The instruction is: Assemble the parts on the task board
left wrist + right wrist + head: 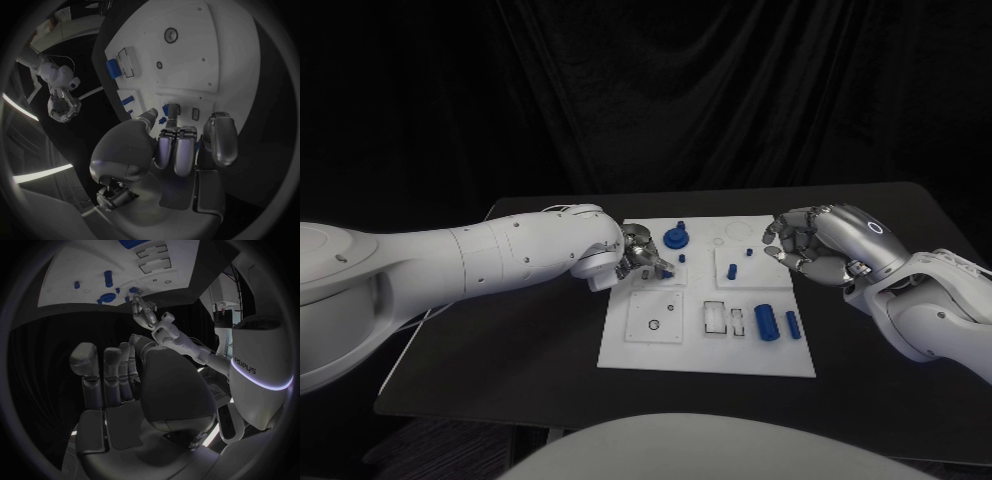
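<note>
The white task board (704, 345) (187, 50) (81, 260) lies mid-table. My left hand (642, 256) (178, 145) (145, 310) is at its far-left corner with fingers curled down, and thumb and finger appear to pinch a small blue part (165, 109). A round blue knob part (676, 238) stands just beside it. My right hand (819, 240) (119, 385) (62, 107) hovers over the board's far-right edge, fingers loosely bent, holding nothing. A large blue cylinder (766, 322) (112, 66) and a thinner one (792, 323) lie near the board's right side. Small blue pegs (731, 268) stand mid-board.
The black table (516, 350) runs wide to the left and in front of the board. A dark curtain hangs behind. Empty white slots (715, 318) and a ring recess (655, 325) sit in the board's near half.
</note>
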Tool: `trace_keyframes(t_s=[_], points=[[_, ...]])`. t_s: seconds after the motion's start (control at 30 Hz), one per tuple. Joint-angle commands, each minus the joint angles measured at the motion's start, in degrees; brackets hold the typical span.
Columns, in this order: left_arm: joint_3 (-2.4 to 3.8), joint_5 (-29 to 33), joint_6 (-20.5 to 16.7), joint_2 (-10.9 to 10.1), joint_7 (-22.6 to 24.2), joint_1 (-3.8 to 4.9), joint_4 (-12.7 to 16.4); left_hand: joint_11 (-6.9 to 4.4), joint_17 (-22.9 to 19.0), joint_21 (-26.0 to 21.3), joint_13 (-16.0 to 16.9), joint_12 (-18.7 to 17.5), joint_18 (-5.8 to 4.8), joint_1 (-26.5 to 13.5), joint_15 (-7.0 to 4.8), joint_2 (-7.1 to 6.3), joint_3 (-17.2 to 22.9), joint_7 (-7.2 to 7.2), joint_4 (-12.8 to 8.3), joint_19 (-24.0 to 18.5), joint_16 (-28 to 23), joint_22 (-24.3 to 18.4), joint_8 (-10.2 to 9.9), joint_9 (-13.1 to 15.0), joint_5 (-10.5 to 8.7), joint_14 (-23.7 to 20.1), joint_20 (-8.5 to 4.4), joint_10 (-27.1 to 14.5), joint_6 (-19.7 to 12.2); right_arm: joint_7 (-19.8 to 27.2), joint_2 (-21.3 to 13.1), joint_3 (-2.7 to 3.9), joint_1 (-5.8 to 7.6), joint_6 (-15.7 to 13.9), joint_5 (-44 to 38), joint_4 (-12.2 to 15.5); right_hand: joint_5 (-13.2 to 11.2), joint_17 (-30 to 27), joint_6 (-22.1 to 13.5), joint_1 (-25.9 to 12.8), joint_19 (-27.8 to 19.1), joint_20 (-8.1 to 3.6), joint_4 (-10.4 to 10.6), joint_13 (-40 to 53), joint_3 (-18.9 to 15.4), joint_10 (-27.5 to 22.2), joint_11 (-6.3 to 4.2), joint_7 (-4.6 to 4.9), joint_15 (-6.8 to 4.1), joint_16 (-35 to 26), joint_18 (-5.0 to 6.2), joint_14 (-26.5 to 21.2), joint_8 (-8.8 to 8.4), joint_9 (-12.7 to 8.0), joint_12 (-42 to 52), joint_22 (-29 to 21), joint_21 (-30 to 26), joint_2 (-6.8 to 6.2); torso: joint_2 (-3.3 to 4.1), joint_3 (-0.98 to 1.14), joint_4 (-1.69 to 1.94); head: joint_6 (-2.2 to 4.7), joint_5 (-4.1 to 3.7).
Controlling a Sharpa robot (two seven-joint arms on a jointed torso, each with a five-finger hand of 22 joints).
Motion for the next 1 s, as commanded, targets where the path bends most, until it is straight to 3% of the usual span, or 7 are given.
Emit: trace_keyframes(t_s=[0.03,0.67,0.77,0.8,0.83,0.9,1.0], points=[[0.04,0.21,0.26,-0.05,-1.26,-0.15,-0.15,-0.31,15.09,-0.29,15.09,0.21,0.23,0.73,-0.2,0.02,-0.04,-0.29,-0.27,-0.12,-0.03,10.12,0.21,0.07,0.3,6.06,0.06,5.98,0.23,-1.06,-0.11,0.04,-0.14,0.43,0.54,0.04,-0.22,-0.04,0.44,0.08,0.14,0.15,0.37,0.03,0.12,0.39,0.06,-0.04,0.08,-0.21,0.61,0.3,0.11,-0.05,0.31,6.41,-0.19,0.56,0.05,-0.01,-0.05,-0.01,0.09],[0.04,0.21,-0.56,-0.41,1.86,-1.04,-0.25,-0.03,15.09,-1.77,15.09,0.21,0.49,-2.41,0.11,-0.5,-3.87,-0.05,3.41,-1.07,-0.03,9.76,2.41,2.17,0.23,6.06,0.27,5.98,-0.84,-0.9,-0.05,0.04,-0.16,0.8,1.29,-0.15,-0.2,-0.01,0.47,0.1,0.12,0.14,0.47,0.02,0.12,0.4,0.03,-0.08,0.06,-0.19,0.63,0.35,0.09,-0.07,0.3,6.39,-0.29,0.68,-0.03,0.03,-0.11,-0.01,0.18],[0.04,0.21,-2.94,-0.86,3.83,-1.06,0.33,-0.49,15.09,-0.63,15.09,0.21,0.32,-1.97,-0.18,-0.76,-5.32,-0.74,4.01,-0.61,-0.03,10.06,6.28,5.7,0.85,6.06,0.1,5.98,-0.04,-0.88,-0.07,0.04,-0.16,0.82,1.3,-0.17,-0.2,-0.01,0.47,0.1,0.12,0.14,0.47,0.02,0.12,0.4,0.03,-0.08,0.06,-0.19,0.63,0.35,0.09,-0.07,0.3,6.39,-0.29,0.68,-0.01,0.02,-0.11,-0.01,0.16],[0.04,0.21,-3.6,-1.02,4.3,-1.06,0.55,-0.97,15.09,0.2,15.09,0.21,0.19,-1.4,-0.59,-1.0,-5.81,-1.45,3.76,-0.21,-0.03,10.27,9.62,8.86,1.56,6.06,-0.18,5.98,0.91,-0.87,-0.08,0.04,-0.16,0.83,1.3,-0.17,-0.2,-0.01,0.47,0.1,0.12,0.14,0.47,0.02,0.12,0.4,0.03,-0.08,0.06,-0.19,0.63,0.35,0.09,-0.07,0.3,6.39,-0.29,0.68,-0.01,0.02,-0.12,-0.01,0.14],[0.04,0.21,-4.51,-1.27,4.95,-1.07,0.9,-1.59,15.09,0.54,15.09,0.21,0.08,-1.53,-1.34,-0.59,-6.83,-1.87,4.76,-0.05,-0.03,10.31,13.42,14.09,1.76,6.06,-0.74,5.98,-1.89,-0.87,-0.09,0.04,-0.16,0.83,1.3,-0.18,-0.2,-0.01,0.47,0.1,0.12,0.14,0.47,0.02,0.12,0.4,0.03,-0.08,0.06,-0.19,0.63,0.35,0.09,-0.07,0.3,6.39,-0.29,0.68,-0.01,0.03,-0.14,-0.01,0.11],[0.04,0.21,-6.5,-1.88,6.19,-1.07,1.79,-1.81,15.09,1.01,15.09,0.21,0.03,-0.92,-1.37,-0.73,-7.42,-2.18,4.94,0.16,-0.03,10.42,15.56,16.6,2.55,6.06,-1.02,5.98,-2.06,-0.85,-0.12,0.03,-0.16,0.84,1.3,-0.19,-0.18,0.02,0.49,0.11,0.07,0.14,0.53,0.02,0.12,0.41,0.02,-0.1,0.05,-0.17,0.65,0.38,0.08,-0.08,0.3,6.35,-0.41,0.75,0.0,0.02,-0.14,-0.01,0.06],[0.05,0.21,-8.92,-2.85,7.45,-1.07,3.19,-1.92,15.09,1.46,15.09,0.21,-0.06,-0.7,-1.48,-0.99,-7.97,-2.3,5.23,0.37,-0.03,10.53,16.24,17.69,2.91,6.06,-1.13,5.98,-2.48,-0.85,-0.16,0.03,-0.16,0.85,1.3,-0.19,-0.18,0.02,0.49,0.11,0.07,0.14,0.53,0.02,0.12,0.41,0.02,-0.1,0.05,-0.17,0.65,0.38,0.08,-0.08,0.3,6.35,-0.41,0.75,0.03,0.04,-0.15,-0.01,-0.01]])
